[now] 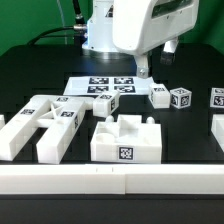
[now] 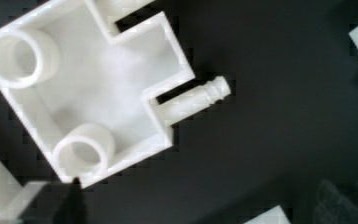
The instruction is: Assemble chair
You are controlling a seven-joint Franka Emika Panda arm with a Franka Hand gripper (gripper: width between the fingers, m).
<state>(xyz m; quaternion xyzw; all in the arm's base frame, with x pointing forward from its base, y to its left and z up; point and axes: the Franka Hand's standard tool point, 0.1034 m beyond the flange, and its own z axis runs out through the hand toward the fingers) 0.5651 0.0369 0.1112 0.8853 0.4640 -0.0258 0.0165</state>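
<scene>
Two-finger gripper point(image 1: 146, 66) hung low under the white arm at the back of the black table point(image 1: 188, 125), jaws spread wide with nothing between them. In the wrist view one dark finger point(image 2: 51, 202) showed at a corner of the frame, its mate only faintly at the other. The nearest chair part was a flat white plastic panel with two round sockets point(image 2: 105, 95), lying flat on the table, with a ribbed white peg point(image 2: 201, 94) jutting from a notch in its edge. The panel lay ahead of the fingers, not between them. One socketed corner sat near the visible finger but apart from it. Its long axis ran on a slant to the line joining the fingers, so by my reading the wrist would need to advance and turn before closing. Another chair part lay well apart toward the front: a slotted white plastic panel point(image 1: 50, 122) on the exterior view's left. The ground under the gripper was in view in the exterior view, and the socketed panel could be matched there to the notched white part mid-front. The wrist frame cropped the panel, leaving its full outline unknown. Fingertips were too dark to trace.
</scene>
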